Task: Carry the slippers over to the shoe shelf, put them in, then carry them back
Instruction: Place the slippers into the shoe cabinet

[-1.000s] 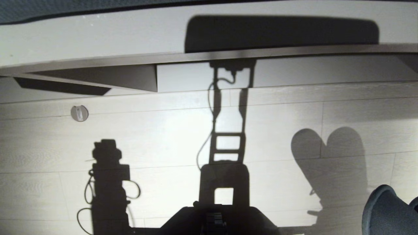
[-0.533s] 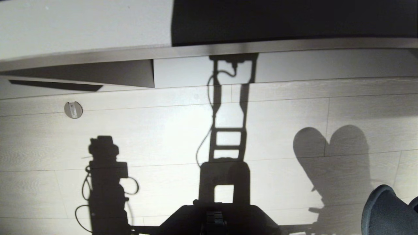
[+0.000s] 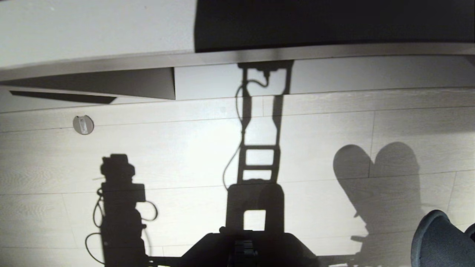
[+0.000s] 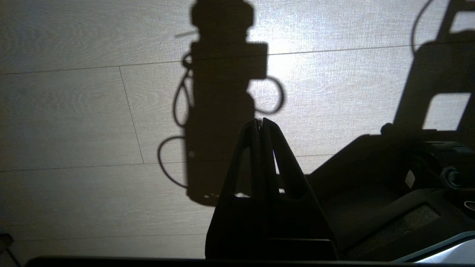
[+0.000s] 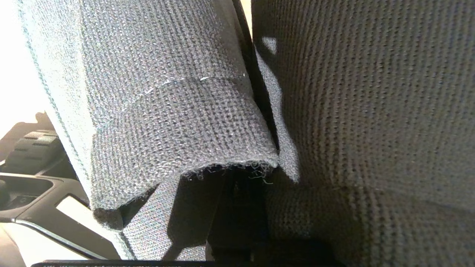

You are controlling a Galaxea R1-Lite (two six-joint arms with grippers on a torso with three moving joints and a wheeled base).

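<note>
The slippers (image 5: 334, 111), dark charcoal knitted fabric, hang side by side at the robot's right above the pale wood floor (image 3: 185, 155), rounded toes up; the right gripper (image 5: 237, 207) is closed on them; the left gripper (image 4: 259, 124) is closed, empty.

The left tool (image 4: 260, 124) has two black, tapering, triangular fingers (image 4: 285, 155). The base (image 4: 408, 207) is black, with a pale grey edge.
</note>
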